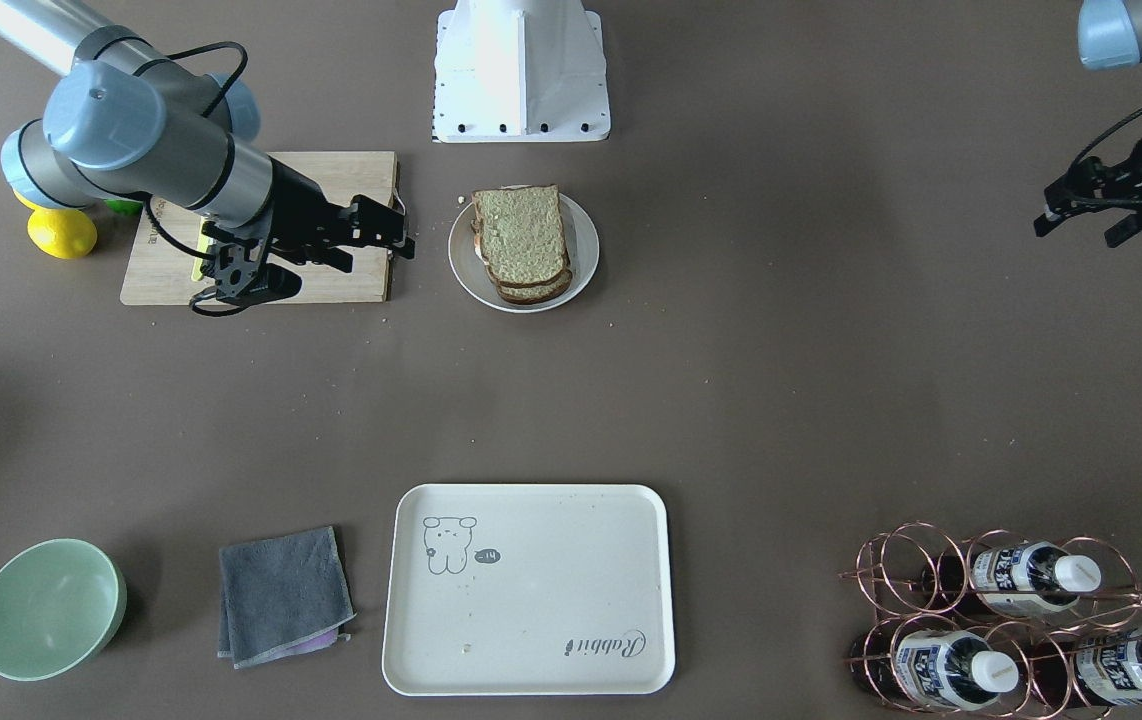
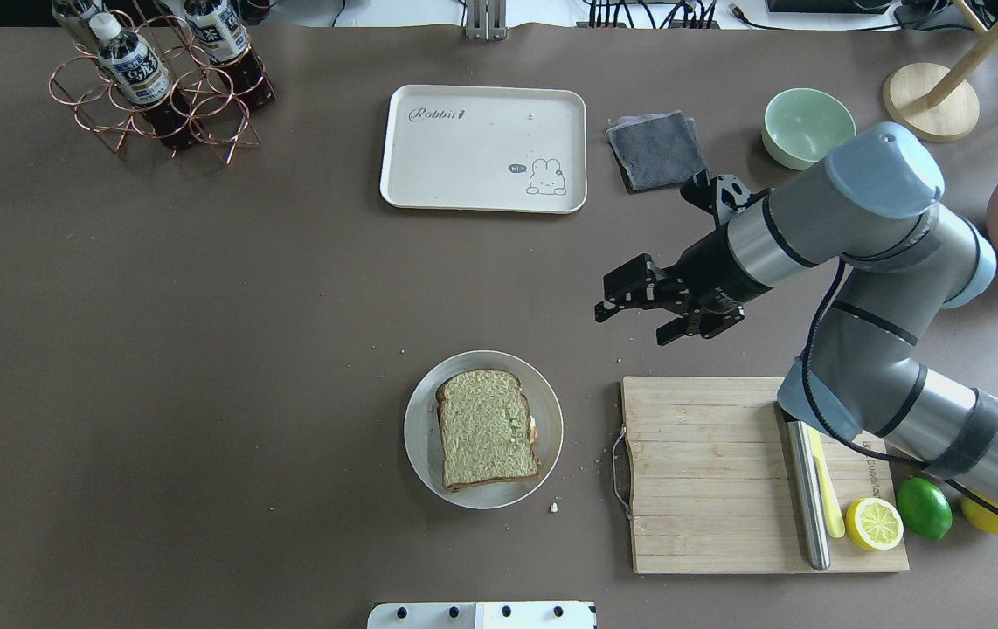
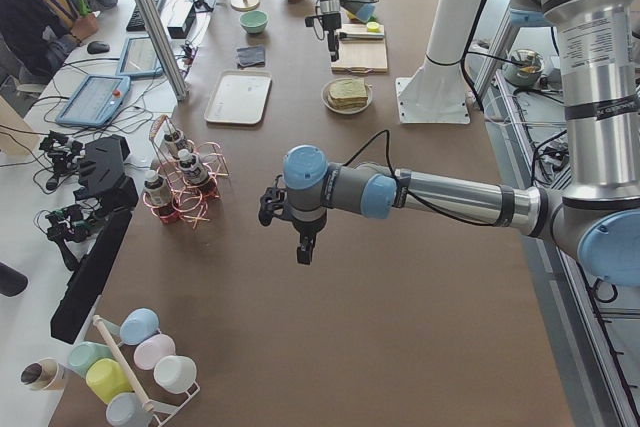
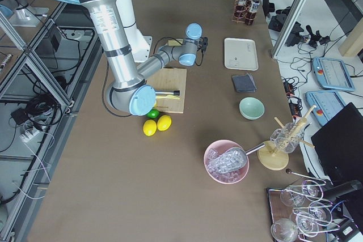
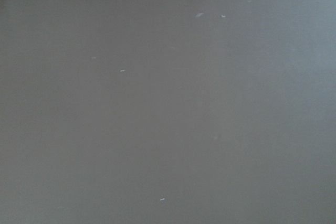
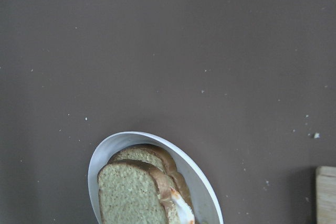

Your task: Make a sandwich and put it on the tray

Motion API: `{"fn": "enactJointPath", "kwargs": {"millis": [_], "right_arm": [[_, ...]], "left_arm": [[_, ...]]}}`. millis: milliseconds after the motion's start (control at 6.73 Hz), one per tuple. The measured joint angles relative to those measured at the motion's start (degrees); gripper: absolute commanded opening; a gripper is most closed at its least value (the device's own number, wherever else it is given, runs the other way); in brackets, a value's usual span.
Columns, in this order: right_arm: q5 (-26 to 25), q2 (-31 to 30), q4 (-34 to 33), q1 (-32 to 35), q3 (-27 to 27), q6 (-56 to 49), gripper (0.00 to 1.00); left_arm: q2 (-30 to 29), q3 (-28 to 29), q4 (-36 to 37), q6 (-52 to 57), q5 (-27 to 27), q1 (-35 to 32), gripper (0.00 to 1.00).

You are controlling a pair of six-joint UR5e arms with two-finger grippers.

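The sandwich (image 2: pixel 486 430) lies on a round plate (image 2: pixel 418 441) at the near middle of the worktop (image 2: pixel 202 393). Its top slice sits a little askew over the lower one, and a little egg white shows at its right edge. The tray (image 2: pixel 464 175) sits at the far middle, well apart from the plate.

The right arm (image 2: pixel 892 384) brings its forearm in from the near right, over the right end of the board (image 2: pixel 709 472). There its wrist joints crank upward and turn the right gripper (image 2: pixel 633 323) down toward the worktop. The gripper hangs high, near the board's far left corner and to the right of the plate. Its jaws stand parted with nothing between them. The right wrist camera looks down on bare worktop, with the plate's far part low in view (the board's corner just shows at the right edge).

The left arm (image 3: pixel 450 197) stretches its forearm level over the left half of the worktop, well left of the plate. The left gripper (image 3: pixel 302 250) points straight down from the wrist above a bare, crumb-flecked surface. Its jaws are parted.

A half lemon (image 2: pixel 873 522) and a lime (image 2: pixel 924 508) sit at the board's near right corner. A towel (image 2: pixel 656 148) and a bowl (image 2: pixel 807 127) lie right of the tray, and a bottle rack (image 2: pixel 158 96) stands at the far left
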Motion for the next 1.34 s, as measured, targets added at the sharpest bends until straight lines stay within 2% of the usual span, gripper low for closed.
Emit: {"fn": "enactJointPath", "kwargs": {"millis": [446, 743, 1041, 1189, 1338], "right_arm": [[3.46, -10.83, -0.74, 9.28, 0.35, -14.70, 1.00], [4.62, -16.59, -3.81, 14.93, 0.42, -26.16, 1.00], [5.53, -21.53, -8.25, 21.25, 0.72, -38.97, 1.00], [5.65, -23.37, -9.84, 23.62, 0.92, -43.57, 1.00], [5.69, -24.91, -10.81, 25.39, 1.12, -46.73, 1.00]], "left_arm": [[-13.45, -0.02, -3.53, -25.77, 6.96, 18.28, 0.98], [-21.65, 1.43, -3.65, -37.19, 15.00, 31.03, 0.96], [-28.76, 6.60, -4.82, -41.77, 20.40, 37.51, 0.82], [-30.11, 9.31, -7.68, -42.33, 21.58, 38.82, 0.71], [-30.62, 11.66, -10.87, -42.78, 22.50, 39.78, 0.55]]}}
